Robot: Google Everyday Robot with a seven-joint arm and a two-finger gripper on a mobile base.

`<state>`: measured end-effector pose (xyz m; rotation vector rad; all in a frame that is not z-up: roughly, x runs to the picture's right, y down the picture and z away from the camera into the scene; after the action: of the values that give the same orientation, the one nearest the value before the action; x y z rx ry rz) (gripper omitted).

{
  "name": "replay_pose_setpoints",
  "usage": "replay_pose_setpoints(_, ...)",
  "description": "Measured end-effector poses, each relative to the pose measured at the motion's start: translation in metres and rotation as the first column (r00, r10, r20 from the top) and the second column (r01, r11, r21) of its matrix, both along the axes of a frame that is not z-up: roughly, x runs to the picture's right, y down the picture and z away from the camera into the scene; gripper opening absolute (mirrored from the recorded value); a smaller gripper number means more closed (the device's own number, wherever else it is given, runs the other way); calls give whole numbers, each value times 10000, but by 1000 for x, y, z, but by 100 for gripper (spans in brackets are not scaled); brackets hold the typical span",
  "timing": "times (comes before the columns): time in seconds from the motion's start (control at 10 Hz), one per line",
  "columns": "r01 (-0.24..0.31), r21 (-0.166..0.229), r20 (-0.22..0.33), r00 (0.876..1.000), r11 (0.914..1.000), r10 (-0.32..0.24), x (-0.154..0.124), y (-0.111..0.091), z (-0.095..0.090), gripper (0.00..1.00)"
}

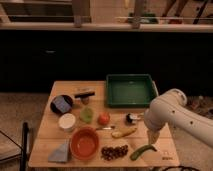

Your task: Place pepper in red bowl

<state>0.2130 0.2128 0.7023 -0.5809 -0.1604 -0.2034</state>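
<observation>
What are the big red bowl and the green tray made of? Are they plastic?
Probably. The red bowl looks like smooth plastic: one even orange-red colour, thick rounded rim. The green tray looks like plastic too: flat even green, moulded walls. The tool hangs just above the pepper.

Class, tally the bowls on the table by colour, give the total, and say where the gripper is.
Red bowl: 1
White bowl: 1
Dark bowl: 1
Total: 3
The gripper hangs just above the pepper, at the front right of the table.
</observation>
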Motion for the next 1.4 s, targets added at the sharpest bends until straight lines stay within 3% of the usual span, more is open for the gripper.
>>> replay_pose_setpoints(0.5,303,-363,489,9984,9989,-285,-14,37,10,80)
replay_pose_setpoints(1.4,-35,-678,1296,9915,9977,123,-17,83,25,80)
